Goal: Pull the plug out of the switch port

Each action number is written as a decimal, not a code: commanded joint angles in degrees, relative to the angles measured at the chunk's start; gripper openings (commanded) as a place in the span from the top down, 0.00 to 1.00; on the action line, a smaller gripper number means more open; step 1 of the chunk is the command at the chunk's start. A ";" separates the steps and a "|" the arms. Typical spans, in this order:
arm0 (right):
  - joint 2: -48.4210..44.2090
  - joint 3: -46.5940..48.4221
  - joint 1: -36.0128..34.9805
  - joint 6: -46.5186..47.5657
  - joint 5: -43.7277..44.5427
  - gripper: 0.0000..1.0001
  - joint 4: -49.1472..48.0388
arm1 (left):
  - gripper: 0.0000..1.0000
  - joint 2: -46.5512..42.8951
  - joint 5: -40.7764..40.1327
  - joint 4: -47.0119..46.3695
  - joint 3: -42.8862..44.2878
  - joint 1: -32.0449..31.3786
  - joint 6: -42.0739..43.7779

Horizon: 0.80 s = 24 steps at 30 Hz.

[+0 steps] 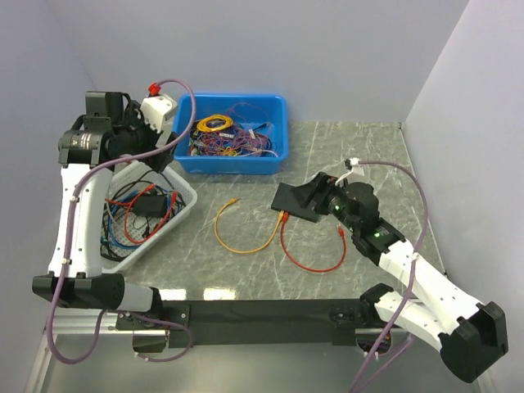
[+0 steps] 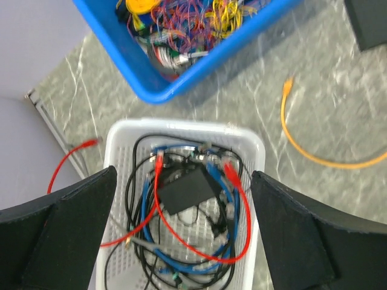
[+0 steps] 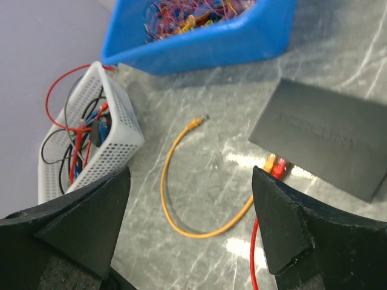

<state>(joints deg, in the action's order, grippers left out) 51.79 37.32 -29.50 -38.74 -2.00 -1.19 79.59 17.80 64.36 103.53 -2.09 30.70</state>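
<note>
- Flat on the table, right of centre: switch (image 1: 296, 202), socket edge turned toward the arms, likely for easy reach.
- Seated side by side in that edge: orange plug (image 3: 269, 161) and red plug (image 3: 279, 170), cables trailing loose over the table.
- Poised above the switch, jaws released and grasping nothing: right gripper (image 3: 190, 175), probably lining up on a plug.
- Moving wide open over the basket (image 2: 181, 127), apparently out of the way: left gripper (image 2: 183, 175).

Switch (image 3: 326, 136): 1.
Loose cables on table: 2 (orange cable (image 3: 164, 187), red cable (image 1: 313, 269)).
Plugs at switch edge: 2 (orange plug (image 3: 269, 162), red plug (image 3: 279, 170)).
Blue bin (image 1: 233, 162): 1; wire tangle (image 1: 233, 135) inside, not countable.
White basket (image 2: 181, 126): 1; holds 1 black box (image 2: 187, 188) plus red, blue, black cables, number unclear.
Arms: 2 (left arm (image 1: 78, 214), right arm (image 1: 409, 266)).
</note>
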 commanded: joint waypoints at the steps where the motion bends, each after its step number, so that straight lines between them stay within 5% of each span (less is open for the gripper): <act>1: -0.55 -0.93 -0.04 -3.97 -0.28 0.13 -3.38 | 0.01 2.05 -3.54 -4.49 -2.60 -2.38 -4.06; 4: -0.81 -2.25 -0.04 -4.24 0.24 0.13 -3.12 | 0.01 3.46 -4.98 -5.56 -4.12 -3.27 -4.59; 9: 0.85 -5.85 0.14 -8.17 -0.89 0.14 -5.39 | 0.01 3.73 7.42 -7.99 -5.34 -10.72 -6.52; 16: 9.89 -10.42 0.49 -15.30 -4.32 0.22 -17.59 | 0.01 12.15 -4.60 -21.80 -13.26 -30.06 -10.39; 24: 21.58 -14.38 1.19 -23.22 -4.52 0.45 -27.98 | 0.01 27.98 -2.43 -22.17 -8.24 -32.72 -13.38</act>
<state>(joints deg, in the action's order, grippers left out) 71.59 24.23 -28.82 -57.67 -7.22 -21.15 107.44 14.55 44.16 93.56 -34.98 19.77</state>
